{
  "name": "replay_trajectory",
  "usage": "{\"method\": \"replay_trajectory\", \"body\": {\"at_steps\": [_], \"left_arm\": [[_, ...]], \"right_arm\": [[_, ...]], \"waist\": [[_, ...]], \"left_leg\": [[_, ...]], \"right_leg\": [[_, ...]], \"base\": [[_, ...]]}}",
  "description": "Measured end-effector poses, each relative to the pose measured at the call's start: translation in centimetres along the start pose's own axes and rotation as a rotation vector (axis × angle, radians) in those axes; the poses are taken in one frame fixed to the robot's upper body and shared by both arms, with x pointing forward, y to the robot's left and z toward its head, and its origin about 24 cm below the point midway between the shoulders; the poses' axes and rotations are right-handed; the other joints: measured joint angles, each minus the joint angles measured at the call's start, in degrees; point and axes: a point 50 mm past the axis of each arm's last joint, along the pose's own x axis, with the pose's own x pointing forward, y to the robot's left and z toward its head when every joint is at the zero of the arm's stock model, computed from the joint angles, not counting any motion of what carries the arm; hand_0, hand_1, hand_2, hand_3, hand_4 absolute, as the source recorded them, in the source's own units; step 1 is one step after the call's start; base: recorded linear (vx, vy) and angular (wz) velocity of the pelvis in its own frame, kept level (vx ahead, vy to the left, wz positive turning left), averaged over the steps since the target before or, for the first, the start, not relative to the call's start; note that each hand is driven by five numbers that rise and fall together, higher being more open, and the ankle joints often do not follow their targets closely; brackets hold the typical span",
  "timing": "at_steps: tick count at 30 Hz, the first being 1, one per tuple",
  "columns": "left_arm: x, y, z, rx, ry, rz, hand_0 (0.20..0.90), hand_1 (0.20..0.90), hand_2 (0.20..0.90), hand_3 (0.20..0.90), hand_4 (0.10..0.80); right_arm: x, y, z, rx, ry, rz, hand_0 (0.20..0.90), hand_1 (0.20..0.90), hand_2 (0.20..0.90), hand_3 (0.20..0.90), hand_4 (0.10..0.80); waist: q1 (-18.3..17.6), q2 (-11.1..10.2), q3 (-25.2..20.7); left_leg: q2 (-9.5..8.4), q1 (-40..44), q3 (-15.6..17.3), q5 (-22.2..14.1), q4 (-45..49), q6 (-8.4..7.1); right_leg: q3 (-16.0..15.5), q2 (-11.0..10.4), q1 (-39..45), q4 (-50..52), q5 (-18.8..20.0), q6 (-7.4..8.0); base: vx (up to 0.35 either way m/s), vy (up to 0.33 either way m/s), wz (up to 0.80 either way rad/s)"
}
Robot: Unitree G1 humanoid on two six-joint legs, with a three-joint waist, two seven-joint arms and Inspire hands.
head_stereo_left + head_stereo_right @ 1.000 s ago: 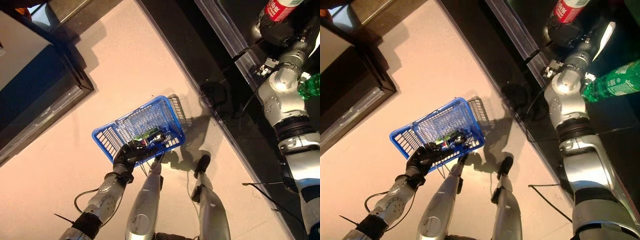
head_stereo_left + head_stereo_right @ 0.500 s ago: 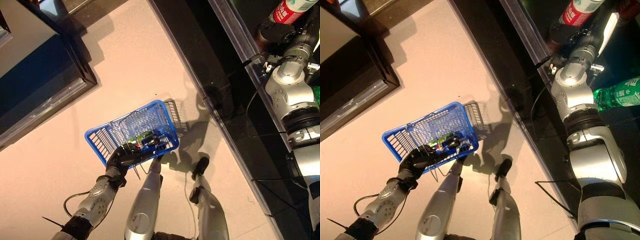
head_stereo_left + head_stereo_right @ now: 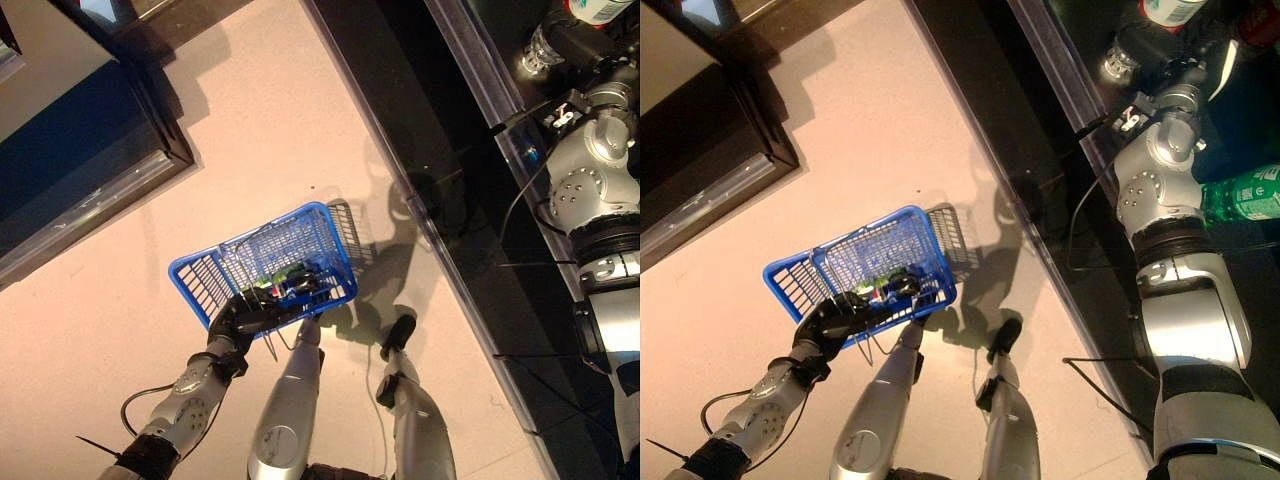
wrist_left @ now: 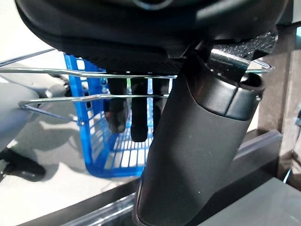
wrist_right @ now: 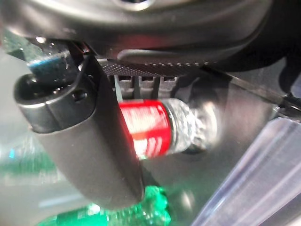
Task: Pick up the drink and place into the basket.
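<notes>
Left hand: its fingers are curled round the wire handle of the blue basket.
Basket: it hangs from the left hand, with small things inside.
Right hand: it is open round the drink.
Green bottle: it lies near the right arm.

Your robot has silver-grey arms with dark bands, rounded joints dotted with small screws, and black hands with smooth matte thumbs.
</notes>
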Motion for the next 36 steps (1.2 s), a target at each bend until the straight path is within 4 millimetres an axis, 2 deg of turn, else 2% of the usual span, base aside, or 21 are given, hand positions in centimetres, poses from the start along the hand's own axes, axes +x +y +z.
{"method": "replay_trajectory", "body": {"at_steps": [15, 25, 28, 32, 36], "left_arm": [[0.0, -0.3, 0.3, 0.002, -0.01, -0.033, 0.3, 0.3, 0.3, 0.2, 0.1], [-0.4, 0.6, 0.3, 0.025, 0.001, -0.013, 0.3, 0.3, 0.3, 0.2, 0.1], [-0.5, 0.6, 0.3, 0.023, 0.0, -0.012, 0.3, 0.3, 0.3, 0.2, 0.1], [-0.8, 1.0, 0.3, 0.014, -0.006, 0.004, 0.3, 0.3, 0.3, 0.2, 0.1], [-1.0, 1.1, -0.1, 0.006, 0.007, 0.011, 0.3, 0.3, 0.3, 0.2, 0.1]], "right_arm": [[0.0, -0.5, -0.1, 0.018, 0.002, -0.033, 0.3, 0.3, 0.3, 0.2, 0.1], [-0.2, -0.4, -0.2, -0.026, -0.021, -0.031, 0.3, 0.3, 0.3, 0.2, 0.1], [-1.2, -0.4, -1.0, -0.037, -0.036, 0.004, 0.3, 0.3, 0.3, 0.2, 0.1], [-3.8, 0.7, -2.6, 0.014, -0.037, 0.086, 0.3, 0.3, 0.3, 0.2, 0.1], [-8.1, 1.8, -6.2, 0.034, 0.031, 0.183, 0.3, 0.3, 0.3, 0.2, 0.1]], "waist": [[0.7, 0.0, 0.0], [0.5, -0.1, 0.1], [0.5, -0.4, 0.1], [-0.1, -1.1, 0.1], [-1.1, -2.2, 0.1]], "left_leg": [[-0.29, -0.9, -0.9, 0.0, 0.8, 0.0], [-0.28, -0.9, -0.7, -0.1, 0.9, 0.06], [-0.27, -0.9, -0.6, -0.2, 1.0, 0.1], [-0.05, -0.2, 0.3, -0.4, 1.2, 0.1], [0.28, 4.2, 1.4, -0.6, 0.2, 0.12]], "right_leg": [[-0.9, -0.1, -0.1, 0.0, 0.0, 0.06], [-0.8, -0.1, -0.1, 0.0, 0.1, 0.1], [-0.7, -0.1, -0.1, 0.0, 0.1, 0.09], [0.2, 0.0, 0.2, 0.0, 0.2, 0.05], [1.1, 0.1, 4.0, -0.5, 0.3, 0.06]], "base": [[-0.001, -0.006, 0.02], [-0.021, -0.002, 0.0], [-0.049, -0.001, -0.02], [-0.039, -0.003, -0.11], [-0.056, -0.009, -0.11]]}}
